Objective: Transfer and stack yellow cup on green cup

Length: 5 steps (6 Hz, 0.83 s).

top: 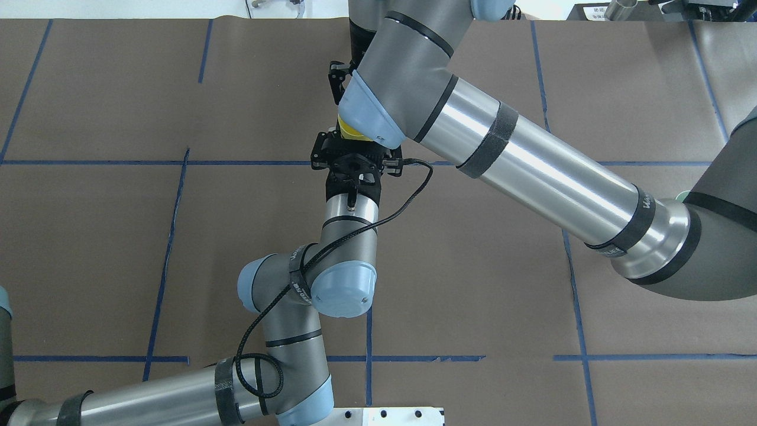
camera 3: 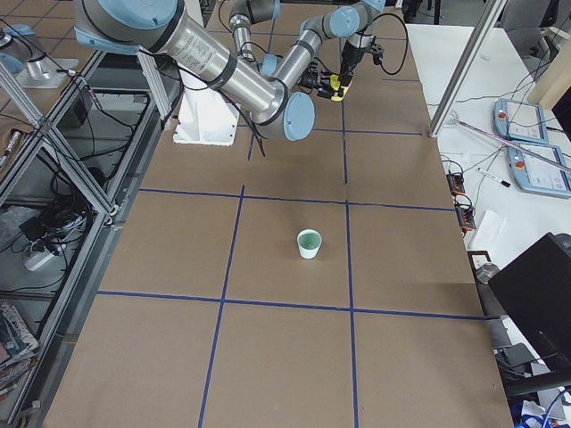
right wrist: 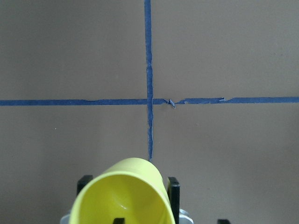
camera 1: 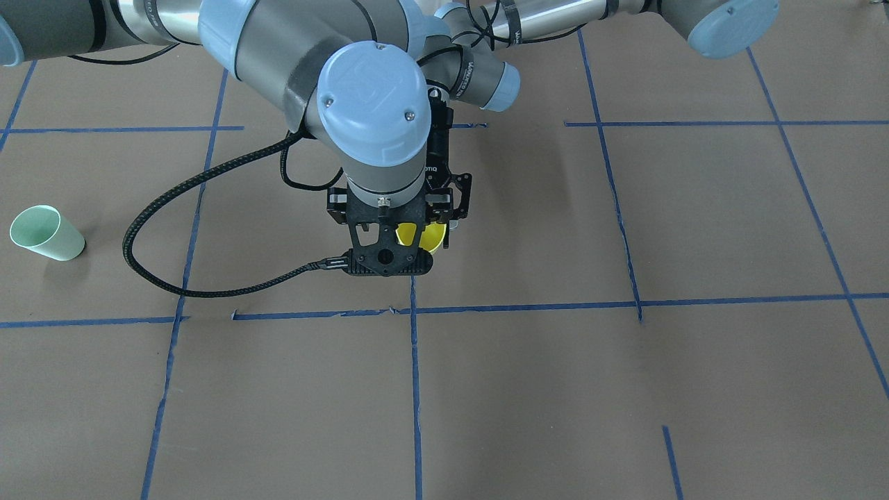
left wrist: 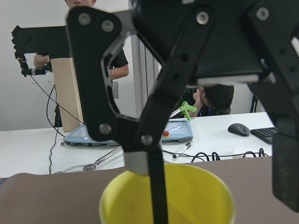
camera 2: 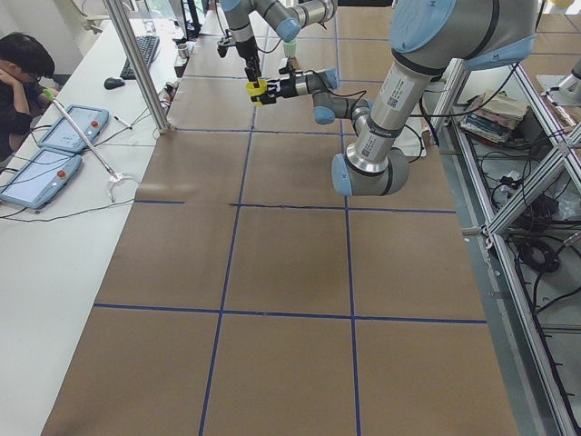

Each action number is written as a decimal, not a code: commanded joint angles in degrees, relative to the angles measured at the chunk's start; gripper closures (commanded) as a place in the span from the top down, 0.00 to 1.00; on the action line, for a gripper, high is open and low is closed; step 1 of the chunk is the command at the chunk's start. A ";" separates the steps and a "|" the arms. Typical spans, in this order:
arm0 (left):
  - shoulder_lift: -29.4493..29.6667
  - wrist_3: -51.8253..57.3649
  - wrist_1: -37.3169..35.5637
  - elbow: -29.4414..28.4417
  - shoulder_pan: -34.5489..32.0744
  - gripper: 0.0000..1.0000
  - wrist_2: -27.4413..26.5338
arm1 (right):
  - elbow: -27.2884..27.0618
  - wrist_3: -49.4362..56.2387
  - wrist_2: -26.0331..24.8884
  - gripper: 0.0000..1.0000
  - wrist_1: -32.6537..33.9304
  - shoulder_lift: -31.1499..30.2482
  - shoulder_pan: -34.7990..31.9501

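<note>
The yellow cup (camera 1: pixel 428 238) is held upright above the table's middle, where both arms meet. My left gripper (top: pixel 353 148) reaches in level and is shut on the cup's body; its fingers (right wrist: pixel 173 187) flank the cup in the right wrist view. My right gripper (left wrist: pixel 222 186) hangs over the cup from above and is open. One of its fingers is inside the yellow cup (left wrist: pixel 168 203) and the other stands outside the wall with a gap. The green cup (camera 1: pixel 47 233) stands upright and alone on the table on my right side, also the green cup (camera 3: pixel 309 243).
Brown paper with a blue tape grid (camera 1: pixel 414 361) covers the table. A black cable (camera 1: pixel 160 229) from my right wrist loops low over the surface. Beyond the far edge stands a side table with control tablets (camera 2: pixel 73 127), a metal post (camera 2: pixel 136 64) and a seated person (camera 2: pixel 20 73).
</note>
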<state>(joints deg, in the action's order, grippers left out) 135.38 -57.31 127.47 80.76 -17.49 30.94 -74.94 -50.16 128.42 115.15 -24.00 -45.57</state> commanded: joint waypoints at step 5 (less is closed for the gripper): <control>-0.37 0.88 0.06 0.10 -0.09 0.91 1.40 | 0.06 -0.12 -0.01 0.00 0.17 0.18 -0.22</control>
<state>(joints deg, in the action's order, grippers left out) 135.06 -56.77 127.43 80.80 -17.57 31.72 -74.88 -50.25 128.34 115.31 -23.86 -45.69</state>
